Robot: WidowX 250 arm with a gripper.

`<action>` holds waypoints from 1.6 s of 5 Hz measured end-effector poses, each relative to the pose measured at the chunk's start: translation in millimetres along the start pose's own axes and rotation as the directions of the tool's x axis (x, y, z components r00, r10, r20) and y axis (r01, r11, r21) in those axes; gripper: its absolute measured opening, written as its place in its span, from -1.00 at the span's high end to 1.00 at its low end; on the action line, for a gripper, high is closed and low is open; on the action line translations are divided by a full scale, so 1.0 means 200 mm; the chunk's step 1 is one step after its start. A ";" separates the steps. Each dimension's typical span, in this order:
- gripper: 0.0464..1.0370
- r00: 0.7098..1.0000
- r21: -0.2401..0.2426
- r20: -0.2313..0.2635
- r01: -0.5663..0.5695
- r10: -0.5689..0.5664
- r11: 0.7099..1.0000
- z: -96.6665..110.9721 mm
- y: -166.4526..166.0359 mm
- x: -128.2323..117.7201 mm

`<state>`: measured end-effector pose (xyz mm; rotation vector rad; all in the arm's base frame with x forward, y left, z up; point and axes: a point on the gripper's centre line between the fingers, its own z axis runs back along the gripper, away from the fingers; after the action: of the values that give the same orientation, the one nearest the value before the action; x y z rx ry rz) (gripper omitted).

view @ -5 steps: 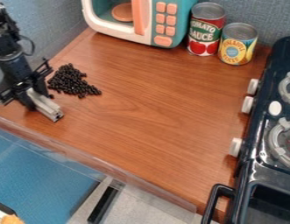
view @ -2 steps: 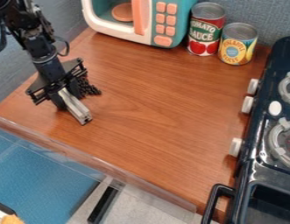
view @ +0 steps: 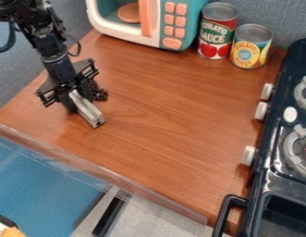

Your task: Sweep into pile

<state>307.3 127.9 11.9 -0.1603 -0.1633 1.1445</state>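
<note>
- Camera view: wooden counter (view: 167, 125) carries the work. Toy stove (view: 272, 148) along its right edge, toy microwave (view: 145, 25) at the far edge, tomato can (view: 217, 32) and pineapple can (view: 250, 47) beside each other near the far right corner.
- Black arm (view: 55, 59) slants in from upper left, over the counter's left side. Compared with the first frame, it has shifted inward from the left edge; since the second, a little further right and toward the far edge.
- Gripper (view: 76, 96) closed around one end of the grey bar (view: 87, 109); I read this as a firm grasp. Bar travelled with it, free end pointing toward the near edge.
- Handling, my judgement: bar stiff and light; I would keep hold at its upper end and push with the long side, low and level, lest it twist.
- Black pieces (view: 100, 93) just right of the gripper, nearer the left edge than the stove, partly behind the gripper. Fewer are in sight than in the first frame. Each looks hard, light, likely to roll; better nudged as a mass than pinched. Too quick a stroke could scatter them.
</note>
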 end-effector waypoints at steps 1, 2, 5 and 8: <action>0.31 1.000 -0.005 -0.019 -0.005 0.005 1.000 0.01 -0.01 -0.01; 0.31 0.998 -0.013 -0.064 -0.013 0.012 1.000 0.04 0.01 -0.03; 0.31 0.998 -0.097 -0.066 -0.016 0.010 0.995 0.25 0.08 -0.01; 0.31 1.000 0.000 0.015 -0.001 0.001 1.000 0.12 0.17 0.07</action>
<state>277.7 155.8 28.9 -0.1518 -0.1765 1.1466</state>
